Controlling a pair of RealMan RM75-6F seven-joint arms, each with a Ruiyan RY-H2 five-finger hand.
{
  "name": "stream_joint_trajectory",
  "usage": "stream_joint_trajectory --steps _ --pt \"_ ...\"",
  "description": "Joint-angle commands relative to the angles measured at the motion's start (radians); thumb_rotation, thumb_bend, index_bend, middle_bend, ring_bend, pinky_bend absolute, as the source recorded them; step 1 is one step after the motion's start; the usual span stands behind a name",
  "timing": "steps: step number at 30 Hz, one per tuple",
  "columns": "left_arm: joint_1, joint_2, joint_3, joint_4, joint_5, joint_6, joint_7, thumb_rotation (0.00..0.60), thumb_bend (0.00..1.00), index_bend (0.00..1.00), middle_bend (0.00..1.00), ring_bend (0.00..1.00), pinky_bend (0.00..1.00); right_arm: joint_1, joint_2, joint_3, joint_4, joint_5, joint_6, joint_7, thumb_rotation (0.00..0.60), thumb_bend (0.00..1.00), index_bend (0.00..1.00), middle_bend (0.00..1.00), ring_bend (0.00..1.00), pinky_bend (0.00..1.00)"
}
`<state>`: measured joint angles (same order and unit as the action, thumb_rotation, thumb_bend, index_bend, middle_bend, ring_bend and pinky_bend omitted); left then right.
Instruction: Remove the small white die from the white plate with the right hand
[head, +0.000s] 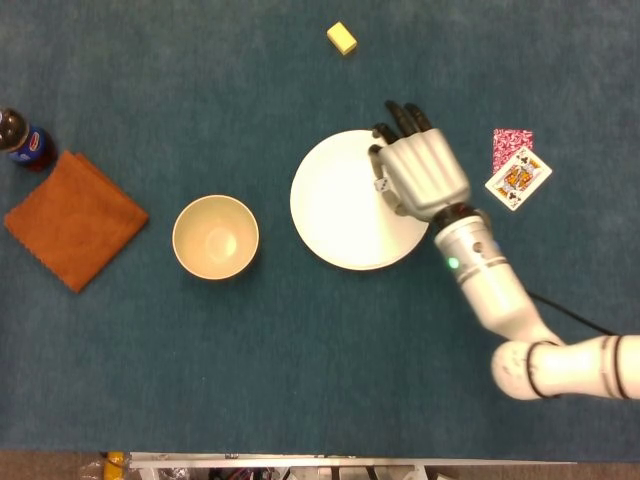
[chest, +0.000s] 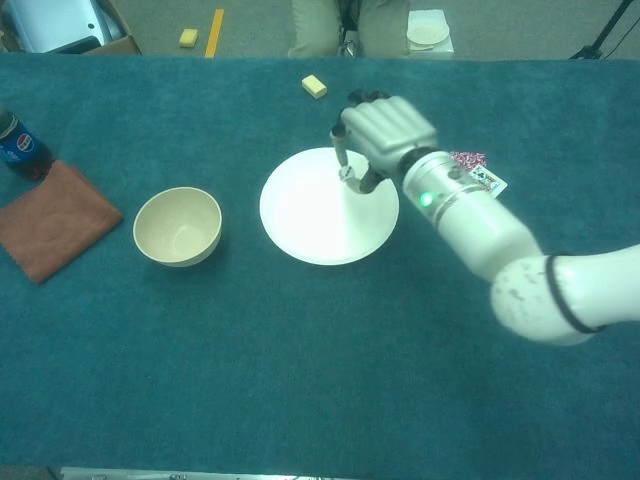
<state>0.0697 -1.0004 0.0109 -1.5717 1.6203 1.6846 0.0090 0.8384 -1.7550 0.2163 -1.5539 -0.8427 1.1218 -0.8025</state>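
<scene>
Nearest you, your right arm reaches in from the near right edge of the tabletop and angles toward the middle. Your right hand (head: 422, 172) hangs, knuckles up, over the right rim of the white plate (head: 330, 215), which sits near the tabletop's centre. The fingers are curled down, and the small white die (head: 381, 185) appears pinched between the thumb and a finger at the hand's left side; in the chest view it shows as a small pale cube (chest: 346, 174) just under the fingertips, seemingly lifted off the plate, though no gap can be made out.

The die is over the plate's far right part, so the shortest way off is over the far right rim. As a cube it has no long axis (its facing is too small to read).

To the plate's left stands a cream bowl (head: 215, 237). Toward the left edge lie an orange cloth (head: 74, 220) and, at its far corner, a cola bottle (head: 20, 138). Beyond the plate, near the far edge, sits a small yellow block (head: 342, 38).

Your left hand is not visible in either view.
</scene>
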Motion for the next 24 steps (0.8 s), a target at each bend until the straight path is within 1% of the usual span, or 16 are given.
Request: stream_joint_trajectory --steps 1,4,7,10,13,14,16,17,20,22,24 --pt "0.000 -0.001 0.000 0.001 -0.002 -0.003 0.000 0.600 0.34 0.06 0.09 0.03 0.07 -0.050 0.096 -0.020 -0.104 -0.020 0.044 0.019 0.600 0.29 0.58 0.29 0.06 0.10" --pt "-0.003 -0.002 0.001 -0.001 0.002 -0.006 0.004 0.600 0.34 0.06 0.09 0.03 0.07 -0.063 0.140 -0.034 -0.154 0.007 0.056 -0.009 0.600 0.29 0.58 0.29 0.06 0.10" --pt "-0.005 -0.003 0.002 -0.007 0.012 -0.005 0.010 0.600 0.34 0.06 0.09 0.03 0.07 -0.065 0.155 -0.035 -0.179 0.007 0.063 -0.009 0.600 0.29 0.58 0.29 0.06 0.10" --pt "-0.005 -0.002 0.002 -0.012 0.017 -0.001 0.014 0.600 0.34 0.06 0.09 0.03 0.07 -0.072 0.144 -0.030 -0.169 -0.077 0.078 0.060 0.600 0.29 0.58 0.29 0.06 0.10" --pt "-0.002 0.002 0.002 -0.014 0.013 0.002 0.016 0.600 0.34 0.06 0.09 0.03 0.07 -0.082 0.117 -0.026 -0.135 -0.198 0.111 0.154 0.600 0.29 0.58 0.29 0.06 0.10" --pt "0.000 0.003 0.002 -0.014 0.012 0.003 0.015 0.600 0.34 0.06 0.09 0.03 0.07 -0.086 0.108 -0.028 -0.120 -0.239 0.122 0.186 0.600 0.29 0.56 0.28 0.06 0.10" --pt "0.001 0.004 0.002 -0.013 0.013 0.006 0.013 0.600 0.34 0.06 0.09 0.03 0.07 -0.094 0.100 -0.033 -0.105 -0.283 0.137 0.219 0.600 0.29 0.48 0.25 0.06 0.10" --pt "0.002 0.005 0.002 -0.012 0.014 0.008 0.012 0.600 0.34 0.06 0.09 0.03 0.07 -0.098 0.098 -0.037 -0.102 -0.300 0.142 0.230 0.600 0.29 0.41 0.24 0.06 0.10" --pt "0.002 0.004 0.003 -0.009 0.017 0.009 0.013 0.600 0.34 0.06 0.09 0.03 0.07 -0.114 0.101 -0.047 -0.100 -0.336 0.158 0.254 0.600 0.29 0.27 0.23 0.06 0.10" --pt "-0.001 0.002 0.003 -0.008 0.015 0.001 0.014 0.600 0.34 0.06 0.09 0.03 0.07 -0.122 0.107 -0.049 -0.102 -0.343 0.159 0.257 0.600 0.29 0.22 0.23 0.06 0.10" --pt "-0.003 0.000 0.003 -0.007 0.018 -0.002 0.015 0.600 0.34 0.06 0.09 0.03 0.07 -0.127 0.112 -0.049 -0.102 -0.343 0.158 0.249 0.600 0.29 0.19 0.23 0.06 0.10"
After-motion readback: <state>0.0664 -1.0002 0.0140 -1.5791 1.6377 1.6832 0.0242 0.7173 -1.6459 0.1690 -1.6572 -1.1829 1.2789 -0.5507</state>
